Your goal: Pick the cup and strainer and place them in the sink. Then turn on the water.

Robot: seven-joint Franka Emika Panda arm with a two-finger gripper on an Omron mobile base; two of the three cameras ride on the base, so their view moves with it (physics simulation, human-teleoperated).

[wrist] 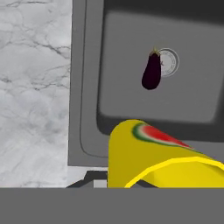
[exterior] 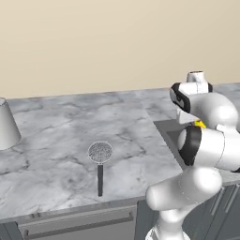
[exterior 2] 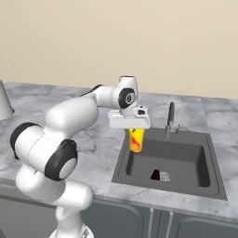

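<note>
Nearest to me, the white arm's two-finger gripper [exterior 2: 135, 131] was clamped tight on the small bright yellow cup with the red-orange mark [exterior 2: 136, 139], holding it by the top so that it hung over the near left edge of the dark grey square sink [exterior 2: 122, 160]. It looked light and rigid, probably smooth-sided and a bit slippery, so a grip across the rim seemed the sensible hold, and a short drop into the basin unlikely to hurt it.

Down on the basin floor lay a small dark purple aubergine [wrist: 152, 72], touching the round silver drain [wrist: 168, 62].

Behind the basin stood the thin dark gooseneck tap [exterior 2: 170, 117], with no water running.

Well off across the grey-white marble countertop [exterior: 56, 140] lay the round grey mesh strainer [exterior: 100, 161], flat, its straight dark handle pointing towards the front edge. That stiff, thin handle looked the place to pinch it, as the mesh head would likely flex.

Farthest away, a pale grey cone-shaped vessel [exterior: 6, 125] stood near the wall.
</note>
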